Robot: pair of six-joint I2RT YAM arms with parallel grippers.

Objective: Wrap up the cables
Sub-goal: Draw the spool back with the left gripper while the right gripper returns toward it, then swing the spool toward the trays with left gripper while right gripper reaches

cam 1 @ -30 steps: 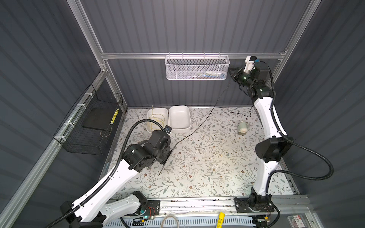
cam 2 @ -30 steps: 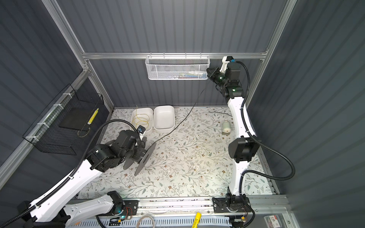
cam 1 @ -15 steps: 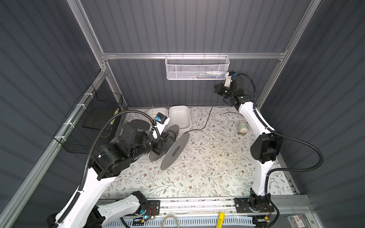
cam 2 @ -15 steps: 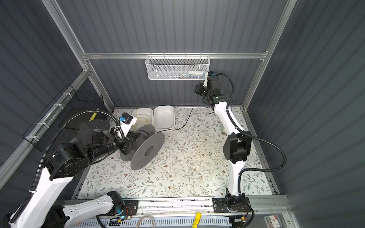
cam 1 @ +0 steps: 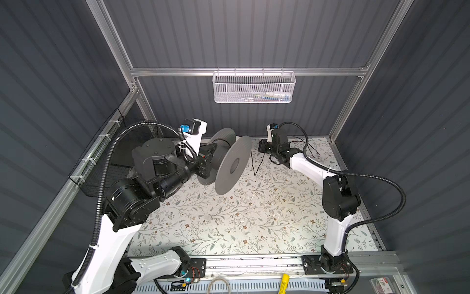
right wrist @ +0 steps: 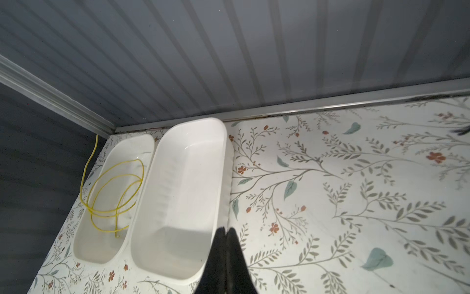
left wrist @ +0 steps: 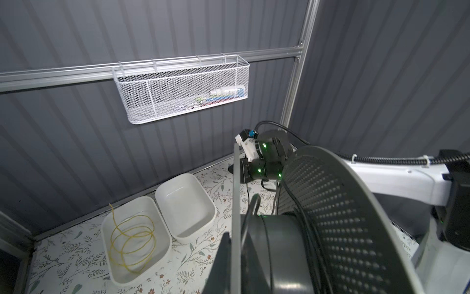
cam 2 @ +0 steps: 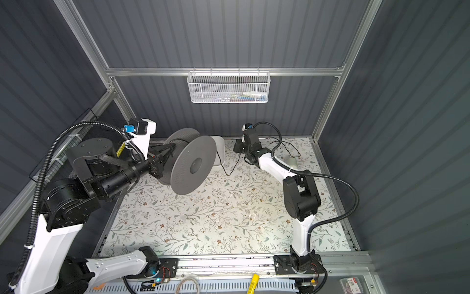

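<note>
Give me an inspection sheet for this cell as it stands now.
Surface: floral mat.
Job's things: grey spool raised off the mat; black cord partly wound on it, slack dropping to the mat.
Clutter: two white trays, one holding a yellow wire coil.
Pincers: left pincer shut on the spool's flange; right pincer shut near the cord, grip unclear.
Cables: ribbed conduits on both arms.
Surroundings: white mesh basket on back rail; black wire basket on side wall.

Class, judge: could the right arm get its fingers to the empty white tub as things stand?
Probably yes. In the right wrist view the right fingers, shut, point at the empty white tub just ahead, with nothing between; the grey spool is out of that view.
</note>
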